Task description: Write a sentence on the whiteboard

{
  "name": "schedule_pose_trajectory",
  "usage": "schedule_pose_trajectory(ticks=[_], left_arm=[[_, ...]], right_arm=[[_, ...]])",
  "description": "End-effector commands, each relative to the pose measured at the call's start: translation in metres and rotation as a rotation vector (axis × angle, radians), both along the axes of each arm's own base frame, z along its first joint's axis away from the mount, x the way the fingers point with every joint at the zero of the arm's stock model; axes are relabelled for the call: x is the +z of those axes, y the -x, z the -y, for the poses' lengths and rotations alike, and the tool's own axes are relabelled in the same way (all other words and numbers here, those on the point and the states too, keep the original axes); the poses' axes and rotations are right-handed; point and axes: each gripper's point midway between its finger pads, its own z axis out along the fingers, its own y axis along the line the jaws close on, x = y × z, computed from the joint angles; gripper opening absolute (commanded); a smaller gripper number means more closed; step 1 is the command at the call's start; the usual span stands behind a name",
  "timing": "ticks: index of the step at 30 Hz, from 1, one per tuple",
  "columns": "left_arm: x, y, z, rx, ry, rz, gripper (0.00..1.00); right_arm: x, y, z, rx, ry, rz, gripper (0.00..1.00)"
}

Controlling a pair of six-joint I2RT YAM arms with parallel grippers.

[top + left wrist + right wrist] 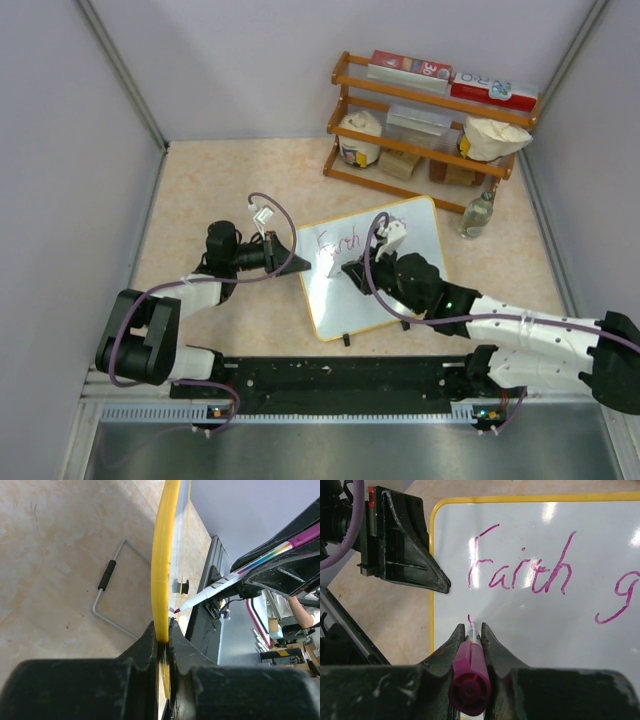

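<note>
On whiteboard (530, 640), sentence (520, 572) cut off past "g"; marker (468, 685) tip blurred.

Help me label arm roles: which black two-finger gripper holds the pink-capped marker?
The right gripper, clamping the pink-capped marker over the white whiteboard; the left gripper pinches the board's yellow frame.

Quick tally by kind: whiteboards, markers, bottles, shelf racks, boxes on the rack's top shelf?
whiteboard: 1
marker: 1
bottle: 1
wooden rack: 1
red-and-white boxes on the top shelf: 2
Total: 6
</note>
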Motion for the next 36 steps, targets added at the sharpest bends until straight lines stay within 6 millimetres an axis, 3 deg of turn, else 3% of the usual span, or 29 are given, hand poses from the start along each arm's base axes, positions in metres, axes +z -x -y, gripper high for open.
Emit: schedule_pose_trajectory(ticks=[1, 9, 20, 36], left_arm=[[-0.001, -0.004, 0.004, -0.017, -0.025, 0.092, 0.0], [-0.002, -0.003, 0.004, -0.016, -0.026, 0.088, 0.0], [-0.002, -0.003, 0.004, -0.017, -0.026, 0.089, 0.0], [-0.002, -0.004, 0.004, -0.019, -0.026, 0.088, 0.0]], right_arm=[[-0.009, 0.004, 0.008, -0.015, 0.03, -0.01, 0.0], [-0.009, 0.008, 0.009, -0.001, 0.027, -0.016, 0.0], [0.031, 0.006, 0.01, -0.014, -0.064, 0.037, 0.0], [0.048, -0.005, 0.0, -0.037, -0.093, 0.067, 0.0]])
